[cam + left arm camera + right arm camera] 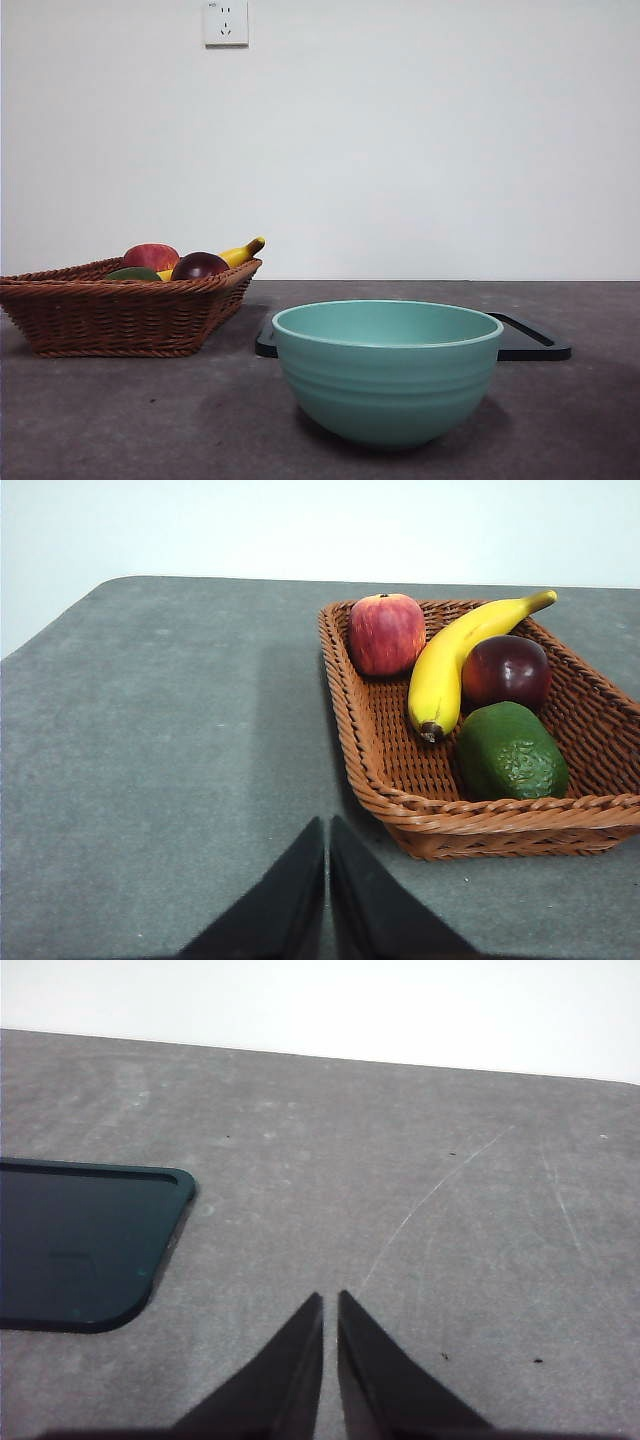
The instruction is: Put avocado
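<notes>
The avocado (512,752), dark green with rough skin, lies in the brown wicker basket (480,820) beside a banana (452,660), a dark maroon fruit (506,670) and a red apple (386,632). In the front view only its green top (133,274) shows over the basket's rim (120,315) at the left. My left gripper (327,825) is shut and empty, above bare table beside the basket's near corner. My right gripper (330,1300) is shut and empty over bare table, next to a black tray (80,1250). Neither arm shows in the front view.
A teal bowl (387,370) stands at the front centre of the grey table. The black tray (530,340) lies flat behind it. A white wall with a socket (225,22) stands at the back.
</notes>
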Robot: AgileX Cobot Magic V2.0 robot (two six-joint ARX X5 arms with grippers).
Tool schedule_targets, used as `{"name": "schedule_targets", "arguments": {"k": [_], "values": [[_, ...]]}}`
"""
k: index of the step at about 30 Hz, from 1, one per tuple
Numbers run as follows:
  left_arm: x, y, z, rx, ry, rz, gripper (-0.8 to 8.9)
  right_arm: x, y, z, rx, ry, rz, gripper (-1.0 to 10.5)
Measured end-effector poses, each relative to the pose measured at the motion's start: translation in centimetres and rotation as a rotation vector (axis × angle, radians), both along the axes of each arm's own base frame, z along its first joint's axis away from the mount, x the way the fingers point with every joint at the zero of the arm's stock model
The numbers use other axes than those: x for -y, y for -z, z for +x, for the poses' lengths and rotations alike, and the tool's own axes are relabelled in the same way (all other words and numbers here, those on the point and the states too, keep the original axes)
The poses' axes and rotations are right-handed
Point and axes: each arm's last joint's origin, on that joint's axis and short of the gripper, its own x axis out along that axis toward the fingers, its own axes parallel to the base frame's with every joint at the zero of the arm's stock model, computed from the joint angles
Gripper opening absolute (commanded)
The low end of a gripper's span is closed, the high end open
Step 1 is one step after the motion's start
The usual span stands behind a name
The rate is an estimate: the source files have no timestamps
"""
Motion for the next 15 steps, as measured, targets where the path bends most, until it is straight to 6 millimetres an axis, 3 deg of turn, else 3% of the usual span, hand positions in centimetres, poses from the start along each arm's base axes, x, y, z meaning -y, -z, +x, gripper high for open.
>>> {"name": "schedule_targets", "arguments": {"k": [15], "values": [[0.0, -0.9, 0.08, 0.085, -0.008, -0.081, 0.08, 0.0, -0.49, 0.06, 0.053, 0.02, 0.149, 0.1]]}}
